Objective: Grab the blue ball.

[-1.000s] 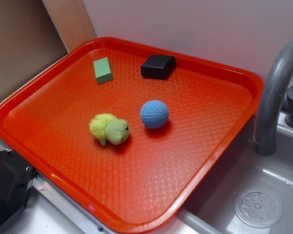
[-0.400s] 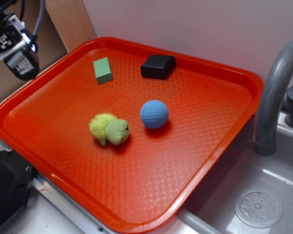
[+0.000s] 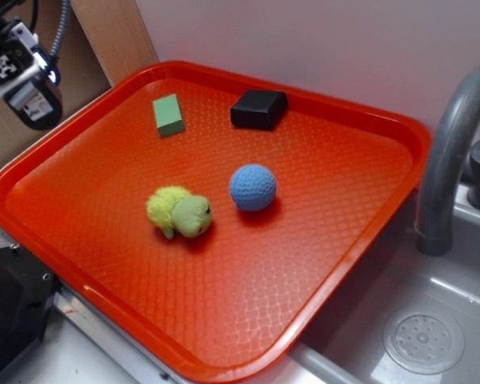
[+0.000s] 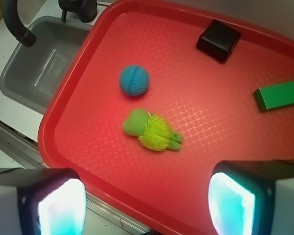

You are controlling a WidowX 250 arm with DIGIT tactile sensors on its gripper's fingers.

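Wrist view shows the tool (image 4: 147, 200) with its pads spread apart, holding nothing, high over the near edge of the red tray (image 4: 63, 117). Beyond it lies the plush toy (image 4: 152, 131), then the blue ball (image 4: 134, 80) just past it, slightly left, toward the sink (image 4: 34, 73).

One blue ball (image 3: 253, 187), one plush toy (image 3: 179, 212), two blocks (image 3: 169, 115) (image 3: 258, 109), one tray (image 3: 360, 128).
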